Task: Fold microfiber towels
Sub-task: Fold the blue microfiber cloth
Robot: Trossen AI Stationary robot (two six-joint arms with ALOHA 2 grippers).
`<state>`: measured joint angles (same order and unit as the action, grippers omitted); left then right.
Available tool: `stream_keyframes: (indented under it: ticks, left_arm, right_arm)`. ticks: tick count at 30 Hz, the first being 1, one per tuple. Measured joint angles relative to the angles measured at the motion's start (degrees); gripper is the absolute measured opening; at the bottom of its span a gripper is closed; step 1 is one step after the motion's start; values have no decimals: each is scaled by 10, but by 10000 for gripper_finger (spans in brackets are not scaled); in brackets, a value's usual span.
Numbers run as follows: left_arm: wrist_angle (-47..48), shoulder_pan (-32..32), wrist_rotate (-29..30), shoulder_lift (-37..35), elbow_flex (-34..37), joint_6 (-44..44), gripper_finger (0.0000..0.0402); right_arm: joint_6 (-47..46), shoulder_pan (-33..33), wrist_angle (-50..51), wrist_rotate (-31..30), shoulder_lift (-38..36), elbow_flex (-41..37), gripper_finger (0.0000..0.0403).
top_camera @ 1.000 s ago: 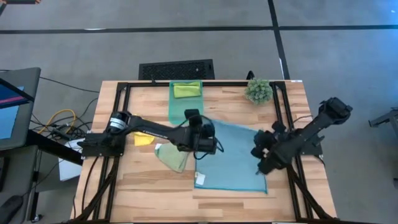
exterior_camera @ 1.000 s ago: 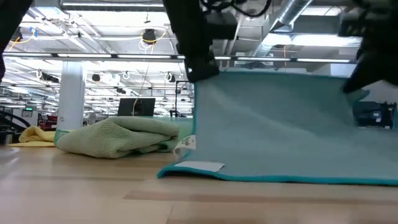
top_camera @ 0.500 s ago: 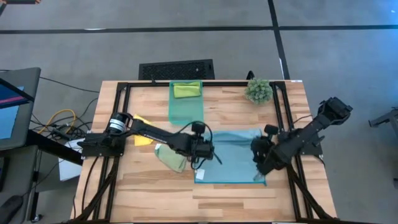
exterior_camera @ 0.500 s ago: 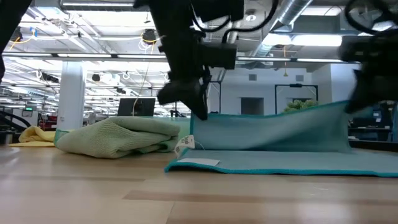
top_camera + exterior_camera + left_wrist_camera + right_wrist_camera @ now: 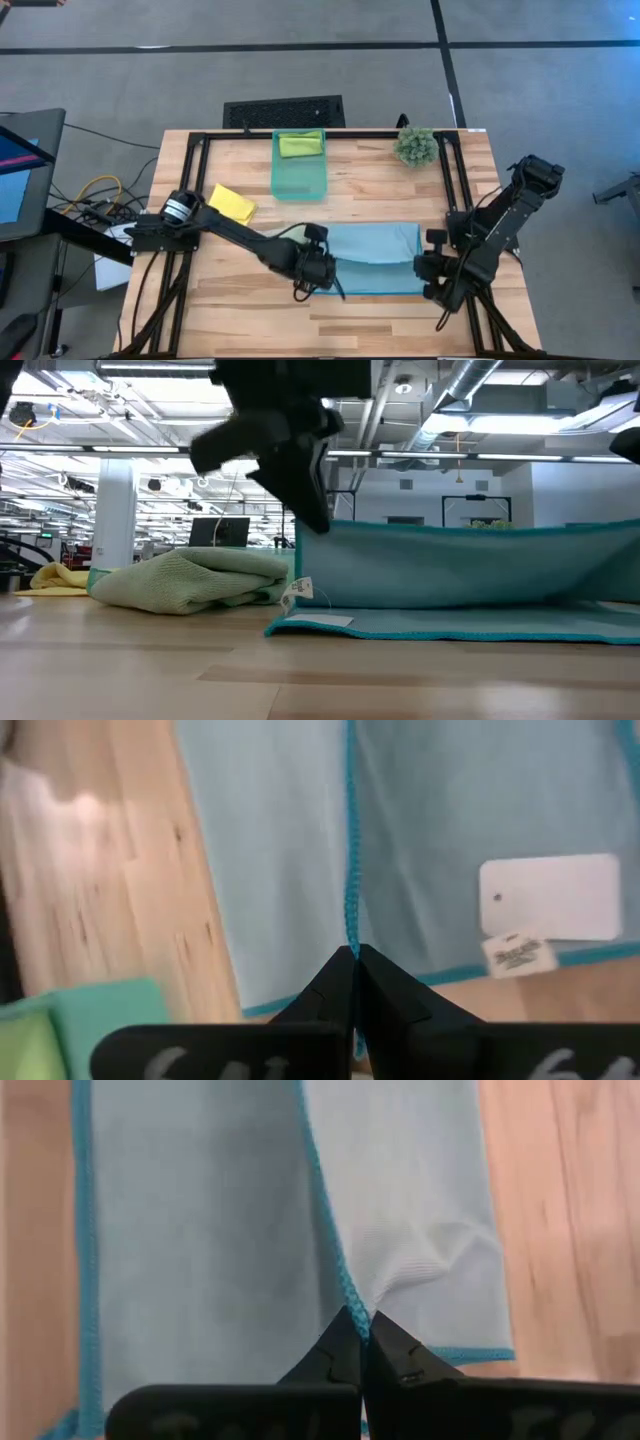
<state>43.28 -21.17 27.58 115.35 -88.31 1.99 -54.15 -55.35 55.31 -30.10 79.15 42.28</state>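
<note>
Soft matt cloth blue towel (image 5: 372,258), wood table (image 5: 380,185)

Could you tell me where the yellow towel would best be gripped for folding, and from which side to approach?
Probably by its two far corners, from above. The yellow towel lies fairly flat on the table, turned diagonally, left of the bin, so only thin edges offer a pinch. Both the left gripper and right gripper are shut on the blue towel.

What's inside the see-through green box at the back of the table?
A lime green towel lies inside the teal bin, at its far end. The rest of the bin looks bare. Whether anything lies beneath the towel cannot be seen, because the towel covers that spot.
</note>
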Motion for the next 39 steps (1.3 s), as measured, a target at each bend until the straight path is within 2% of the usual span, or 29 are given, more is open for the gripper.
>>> stream_keyframes:
  ticks: [3, 7, 13, 20, 26, 34, 39]
  left_arm:
    - [-5, -30, 3, -2, 0, -41, 0]
    - [-54, -61, 2, 10, 15, -40, 0]
    - [-69, -66, 7, 10, 35, -73, 0]
    - [-68, -75, 28, 10, 30, -53, 0]
    - [-89, -77, -45, 9, 30, -75, 0]
    - [-106, -75, -69, 10, 35, -60, 0]
    - [-110, -75, -84, 10, 35, -58, 0]
  right_arm:
    - [-4, -4, -18, 1, 0, 0, 14]
    - [17, -6, -62, 18, 0, 0, 14]
    - [46, -5, -93, 60, 0, -3, 18]
    - [56, -8, -91, 62, 0, -3, 14]
    - [51, -20, -101, 65, 0, -3, 23]
    - [51, -21, -122, 94, 2, -3, 53]
    - [79, -24, -125, 127, 32, -3, 65]
